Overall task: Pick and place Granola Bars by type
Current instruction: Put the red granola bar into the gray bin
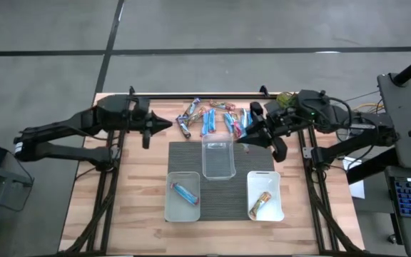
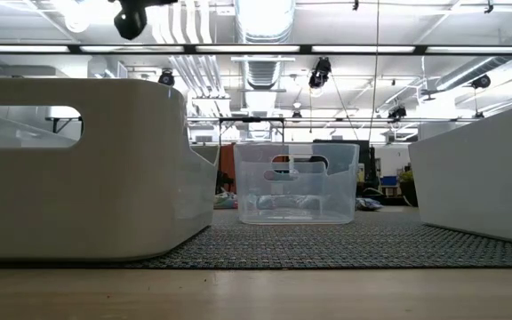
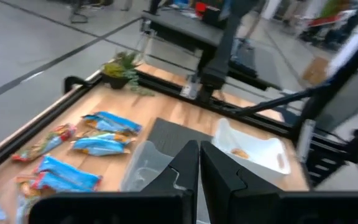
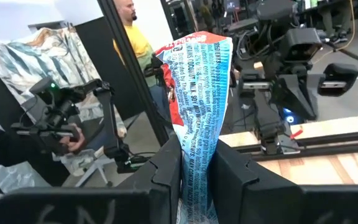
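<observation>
- Bars (image 1: pixel 209 118): most lie loose in a row on the worktop (image 1: pixel 134 185), upper centre of the high view, behind the mat (image 1: pixel 184 158).
- One blue bar (image 1: pixel 185 192) lies in the left tub (image 1: pixel 168 203), lower centre-left; one tan bar (image 1: pixel 260 203) lies in the right tub (image 1: pixel 252 184), lower centre-right. The clear tub (image 1: pixel 217 158) at centre looks empty.
- Right tool (image 4: pixel 197 165): narrow, clamped on a blue-and-red bar (image 4: pixel 197 93) that stands upright between the jaws in the right wrist view. In the high view this tool (image 1: pixel 247 135) sits just right of the clear tub's far end.
- Left tool (image 3: pixel 199 163): fully closed, holding nothing; it (image 1: pixel 164 124) hangs at upper centre-left of the high view, near the left end of the row.
- Judged step: carrying the gripped bar to the tub for its type.
- Risk, wrong tub: the wrapper shows both blue and red, so its type could be misjudged.
- Risk, slip: the grip is on the lower end only; the glossy wrapper may slide or swing out in transit.
- Risk, miss: a release over a tub rim would let the bar fall on the mat.
- Risk, collision: a low carry could knock the clear tub.
</observation>
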You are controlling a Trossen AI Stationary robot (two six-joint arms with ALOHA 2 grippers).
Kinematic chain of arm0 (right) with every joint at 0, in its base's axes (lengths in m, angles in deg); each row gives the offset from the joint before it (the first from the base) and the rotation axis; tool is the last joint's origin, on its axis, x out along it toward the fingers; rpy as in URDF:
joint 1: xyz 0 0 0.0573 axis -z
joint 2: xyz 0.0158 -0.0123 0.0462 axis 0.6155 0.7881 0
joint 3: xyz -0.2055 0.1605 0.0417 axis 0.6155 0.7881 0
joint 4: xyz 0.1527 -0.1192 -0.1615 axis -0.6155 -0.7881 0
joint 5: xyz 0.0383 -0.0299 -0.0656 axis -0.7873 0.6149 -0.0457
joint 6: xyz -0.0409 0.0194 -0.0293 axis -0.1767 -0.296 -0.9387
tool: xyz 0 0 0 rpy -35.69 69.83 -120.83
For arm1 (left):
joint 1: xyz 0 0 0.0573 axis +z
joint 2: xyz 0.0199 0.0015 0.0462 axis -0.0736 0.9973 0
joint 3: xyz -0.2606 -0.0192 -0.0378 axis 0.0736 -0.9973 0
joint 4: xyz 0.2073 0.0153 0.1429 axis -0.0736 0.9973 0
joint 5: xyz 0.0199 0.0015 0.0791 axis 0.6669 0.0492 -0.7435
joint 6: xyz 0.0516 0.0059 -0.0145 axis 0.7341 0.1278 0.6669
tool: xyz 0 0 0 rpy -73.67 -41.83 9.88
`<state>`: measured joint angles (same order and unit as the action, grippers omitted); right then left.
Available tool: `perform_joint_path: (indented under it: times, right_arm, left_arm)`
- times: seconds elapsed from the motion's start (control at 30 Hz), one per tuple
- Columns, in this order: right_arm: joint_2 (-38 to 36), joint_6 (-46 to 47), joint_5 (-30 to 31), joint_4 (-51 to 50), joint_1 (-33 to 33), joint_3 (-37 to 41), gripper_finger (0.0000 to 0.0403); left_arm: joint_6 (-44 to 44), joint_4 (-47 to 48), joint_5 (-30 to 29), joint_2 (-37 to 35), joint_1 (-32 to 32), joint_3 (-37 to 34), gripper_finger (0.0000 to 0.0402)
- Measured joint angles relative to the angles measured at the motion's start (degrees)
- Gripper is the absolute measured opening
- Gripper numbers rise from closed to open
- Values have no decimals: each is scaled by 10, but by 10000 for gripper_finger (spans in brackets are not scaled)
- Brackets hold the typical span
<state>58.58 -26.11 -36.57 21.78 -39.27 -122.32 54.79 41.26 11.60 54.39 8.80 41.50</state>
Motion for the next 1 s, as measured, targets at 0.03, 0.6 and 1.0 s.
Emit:
perform_joint_path:
  times: [0.03, 0.6, 1.0]
  right_arm:
    - [6, 0, 0, -3, 0, -5, 59]
    - [129, -8, 0, -112, 1, -141, 59]
    - [243, -11, -1, -210, 0, -271, 59]
  left_arm:
    - [0, 8, 9, -8, 0, 0, 0]
    - [33, 224, 55, -73, 0, 115, 0]
    - [59, 345, 52, -73, 0, 195, 0]
